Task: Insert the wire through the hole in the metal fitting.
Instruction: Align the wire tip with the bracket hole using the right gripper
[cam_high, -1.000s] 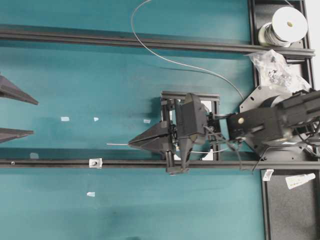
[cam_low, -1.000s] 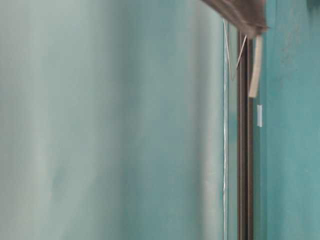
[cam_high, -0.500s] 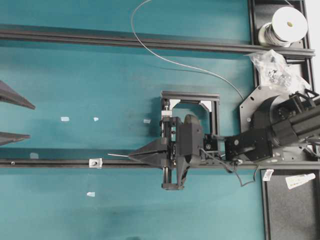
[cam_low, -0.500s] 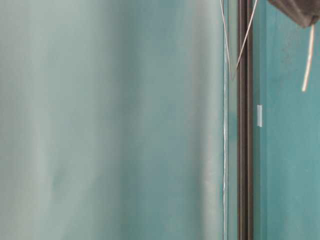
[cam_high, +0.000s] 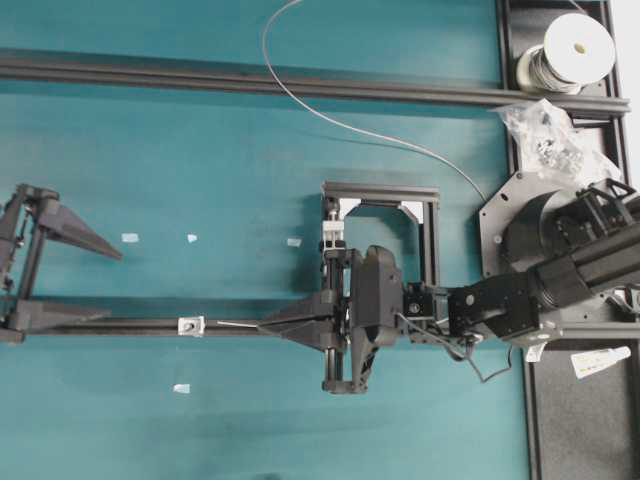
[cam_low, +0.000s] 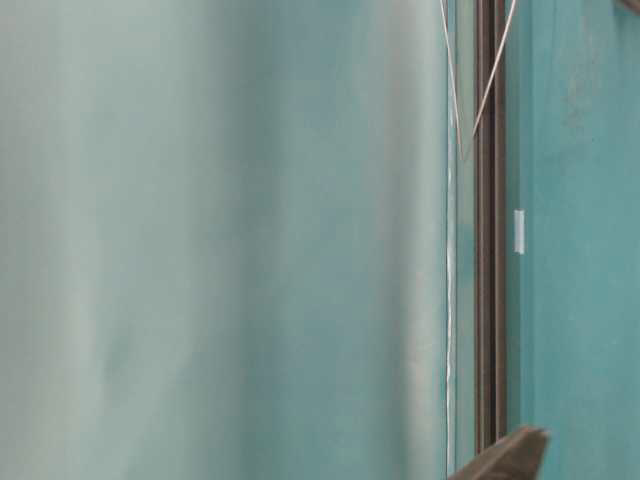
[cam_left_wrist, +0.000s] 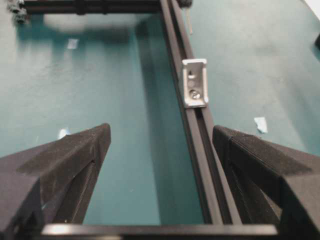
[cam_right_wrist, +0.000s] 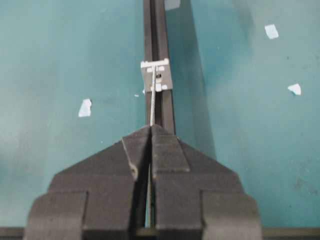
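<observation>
Right gripper: nearest thing in the right wrist view, at 6 o'clock of that frame; its jaws are pressed together on the wire, which pokes out from the tips toward 12 o'clock.
Wire: a short straight free end runs from the pinch up to the fitting; its tip sits at or just short of the plate, and whether it has entered the hole cannot be told. From overhead the free end lies along the lower rail, and the long remainder curves away toward 1 o'clock, toward the spool.
Metal fitting: small silvery plate seated on the black rail, at 12 o'clock from the pinched tips; overhead it sits at, just at 9 o'clock of the wire tip.
Left gripper: at far 9 o'clock overhead, spread wide, one finger either side of the rail, holding nothing, well apart from the fitting.
Step in hand: lining the wire tip up with the dark hole, by my reading.
Next move: a slow straight push toward 9 o'clock overhead, holding the tip level with the hole; the left gripper probably needs to come in and steady the fitting or catch the emerging end.
</observation>
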